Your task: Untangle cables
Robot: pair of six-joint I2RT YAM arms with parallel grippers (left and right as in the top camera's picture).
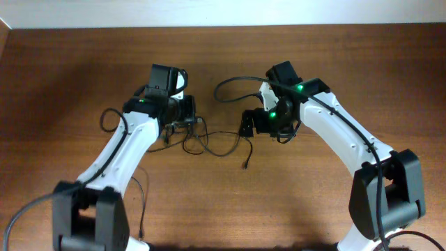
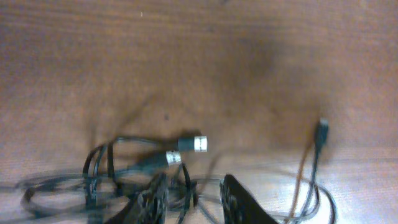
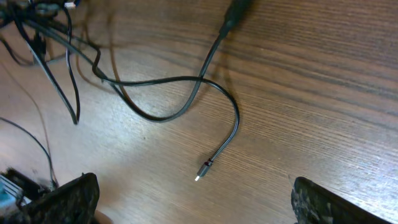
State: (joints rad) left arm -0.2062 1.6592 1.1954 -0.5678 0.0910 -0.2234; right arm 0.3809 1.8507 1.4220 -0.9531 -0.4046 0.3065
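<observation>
Several black cables [image 1: 202, 139] sprawl tangled — plug ends [image 2: 194, 144] too blurred to read.

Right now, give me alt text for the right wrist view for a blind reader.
A thin black cable curves across the wooden table, its small plug lying just ahead of the open right gripper. More cables tangle at upper left.

this is looking like a robotics lab bench: a left arm [image 1: 125, 150] and right arm [image 1: 341, 136], white with black joints, are standing mounted at a wood-grain table [image 1: 63, 77], green status lights [image 1: 300, 88] are glowing, and thin cables [image 3: 237, 118] are sprawling below a pale wall [image 1: 209, 10].
</observation>
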